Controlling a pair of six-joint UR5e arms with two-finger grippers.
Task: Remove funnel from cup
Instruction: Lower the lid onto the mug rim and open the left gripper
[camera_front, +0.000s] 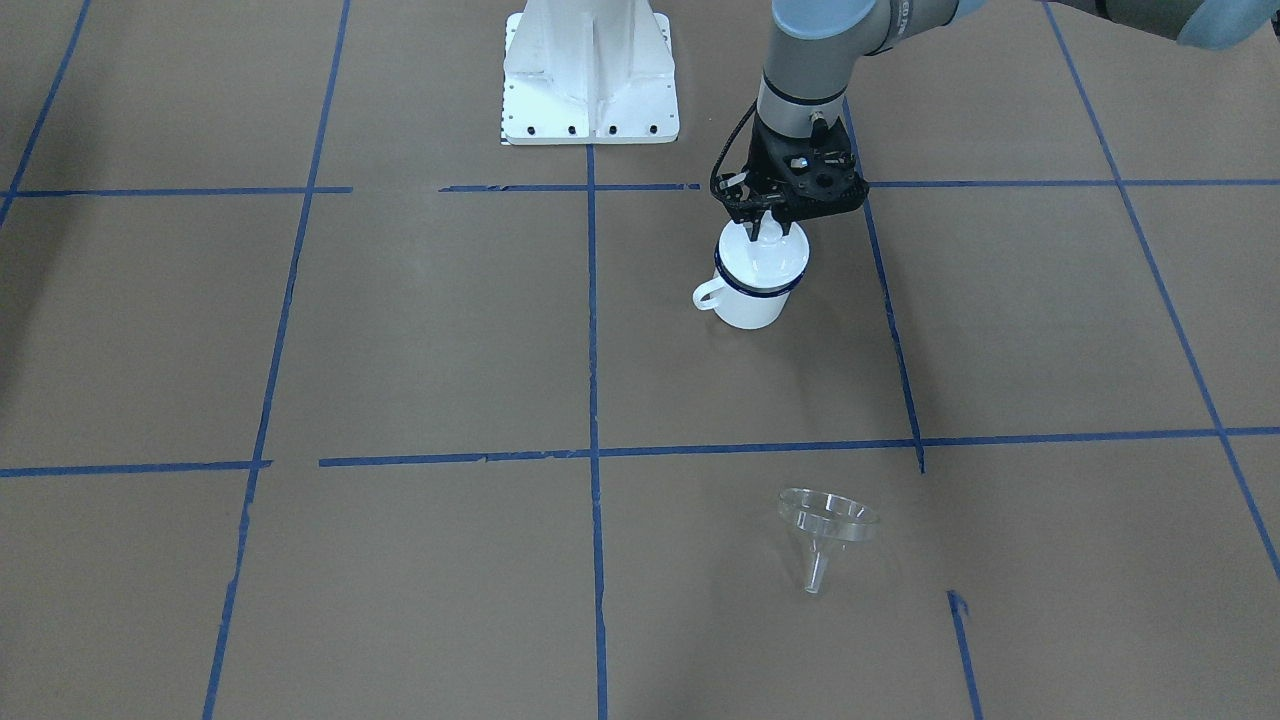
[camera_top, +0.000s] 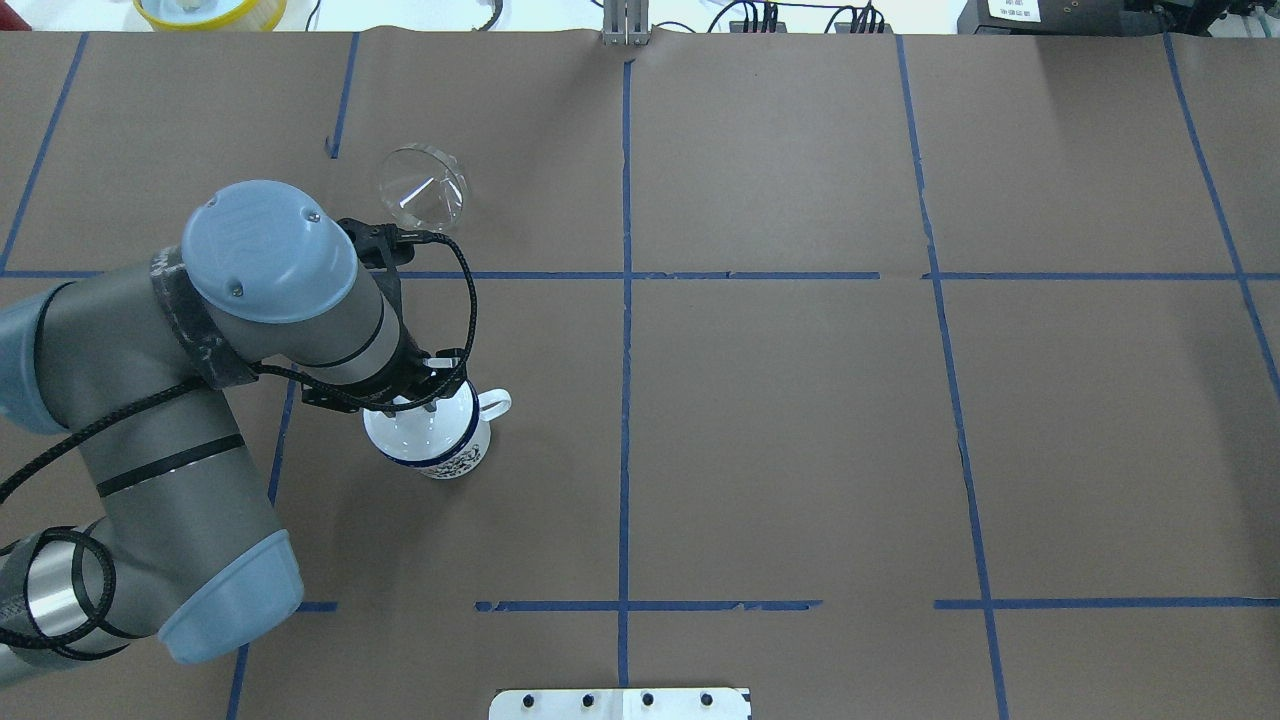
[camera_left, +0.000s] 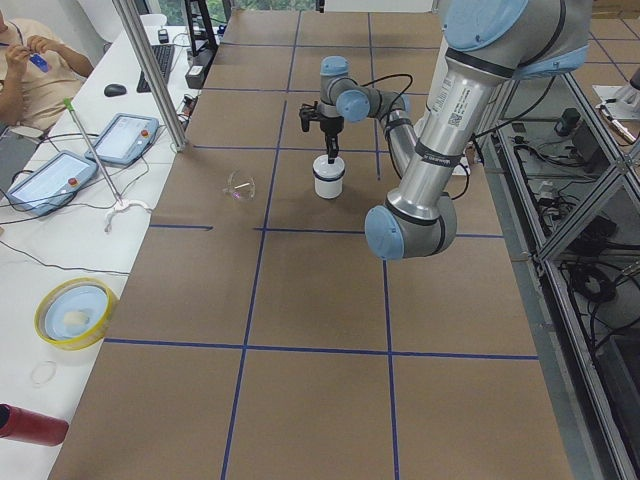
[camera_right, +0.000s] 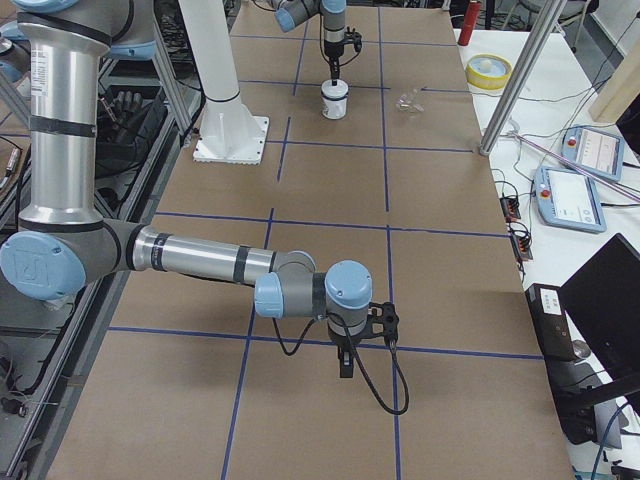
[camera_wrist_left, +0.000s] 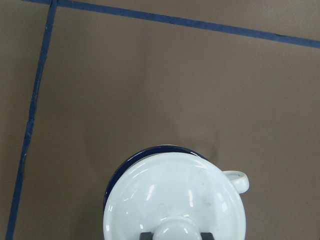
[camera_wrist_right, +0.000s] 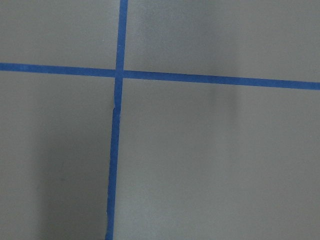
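Note:
The white enamel cup with a dark blue rim stands upright, its handle towards the table's middle. A white round knobbed lid covers it. My left gripper hangs straight down over the cup, its fingers closed on either side of the lid's knob. The clear funnel lies tilted on the table, far from the cup on the operators' side; it also shows in the overhead view. My right gripper hovers low over bare table far from both; it is empty, but I cannot tell whether it is open or closed.
The brown table has blue tape lines. The white robot base is behind the cup. A yellow bowl, a red bottle and tablets lie on the side table beyond the funnel.

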